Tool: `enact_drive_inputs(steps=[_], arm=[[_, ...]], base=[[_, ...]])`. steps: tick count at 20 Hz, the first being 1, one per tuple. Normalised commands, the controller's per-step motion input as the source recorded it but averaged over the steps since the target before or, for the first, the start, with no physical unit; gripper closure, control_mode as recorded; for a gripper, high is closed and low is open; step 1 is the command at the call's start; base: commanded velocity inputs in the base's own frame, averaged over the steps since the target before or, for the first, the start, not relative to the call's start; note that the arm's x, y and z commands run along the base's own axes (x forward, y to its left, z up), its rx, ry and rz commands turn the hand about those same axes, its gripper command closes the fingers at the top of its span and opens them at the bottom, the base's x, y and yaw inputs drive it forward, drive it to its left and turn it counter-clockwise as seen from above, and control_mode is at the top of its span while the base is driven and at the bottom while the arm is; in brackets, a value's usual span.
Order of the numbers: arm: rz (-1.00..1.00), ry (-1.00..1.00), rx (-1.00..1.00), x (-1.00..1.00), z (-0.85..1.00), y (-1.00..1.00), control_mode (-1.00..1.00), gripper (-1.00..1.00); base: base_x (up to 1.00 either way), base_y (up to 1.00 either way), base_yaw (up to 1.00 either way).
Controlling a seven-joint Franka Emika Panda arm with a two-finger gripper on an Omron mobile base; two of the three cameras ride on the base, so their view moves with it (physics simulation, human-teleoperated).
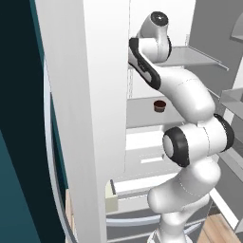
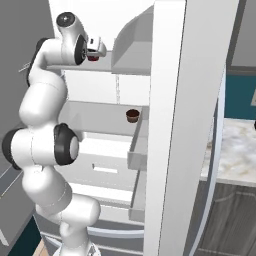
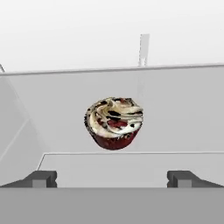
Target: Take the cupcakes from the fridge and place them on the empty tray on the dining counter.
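Fridge: doors open | upper shelf: frosted cupcake ahead of spread, empty claw | middle shelf: brown cupcake | right: marble worktop.

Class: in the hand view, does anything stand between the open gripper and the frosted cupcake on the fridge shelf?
Nothing visible does. The cupcake sits alone on the shelf, centred ahead of the gripper, whose jaws stand wide apart with bare shelf between them and the cupcake.
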Motion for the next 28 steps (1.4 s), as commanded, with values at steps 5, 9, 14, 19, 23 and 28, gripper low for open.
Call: enact_drive_inputs(steps=[5,9,14,19,23,28], arm=[[0.0,-0.11,0.0,0.33,0.0,0.02,-1.0,-1.0],[0.0,-0.06,0.0,0.33,-0.01,0.0,-1.0,-1.0],[0.0,0.0,0.0,0.31,0.0,0.0,-1.0,-1.0],[0.0,0.0,0.0,0.24,0.0,0.0,-1.0,-1.0],[0.0,0.0,0.0,0.19,0.0,0.0,-1.0,-1.0],[0.0,0.0,0.0,0.17,-0.04,0.08,-1.0,1.0]], base=[[0.0,0.0,0.0],[0.0,0.0,0.0],[0.0,0.0,0.0],[0.0,0.0,0.0],[0.0,0.0,0.0],[0.0,0.0,0.0]])
